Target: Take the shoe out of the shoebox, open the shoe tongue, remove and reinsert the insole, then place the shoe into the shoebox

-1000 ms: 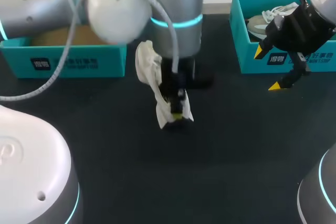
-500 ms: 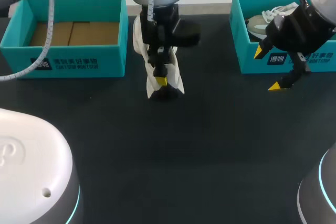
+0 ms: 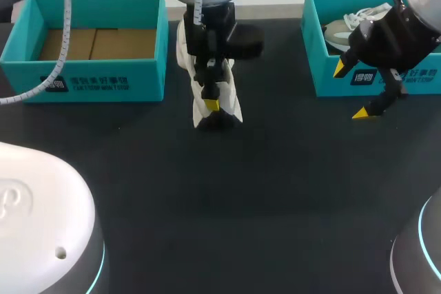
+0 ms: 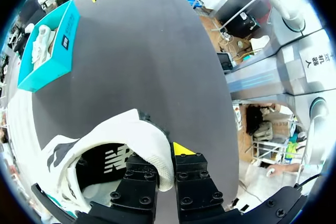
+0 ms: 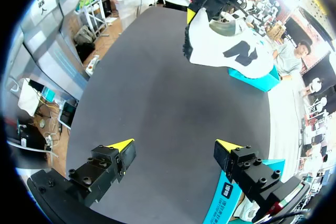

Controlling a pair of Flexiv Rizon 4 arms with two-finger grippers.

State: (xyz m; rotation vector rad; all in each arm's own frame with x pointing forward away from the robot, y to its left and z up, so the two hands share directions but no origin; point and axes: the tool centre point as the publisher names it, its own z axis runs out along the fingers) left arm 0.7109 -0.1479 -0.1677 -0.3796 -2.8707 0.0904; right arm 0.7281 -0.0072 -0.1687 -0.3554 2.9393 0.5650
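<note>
The shoe point(image 3: 234, 110) hangs out over the middle of the dark table point(image 3: 227, 211), nearer than either box. The left gripper point(image 3: 212, 105) is clamped on the edge of its opening, with one finger inside the shoe and the yellow-tipped one outside. I cannot tell whether the shoe touches the table.

The step in hand looks like moving the shoe to the left box. It would go best if the left arm carried the shoe over the left box and lowered it in. The other arm can stay clear.

The right gripper point(image 3: 351, 91) has its fingers spread wide and holds nothing. It hovers well apart from the shoe, to the shoe's right and just in front of the right box point(image 3: 318, 39). From its own camera the shoe point(image 5: 231, 45) is far ahead across bare table.

Further back, the right box holds a second shoe point(image 3: 341, 29). The left box point(image 3: 96, 80) shows only its cardboard floor.
</note>
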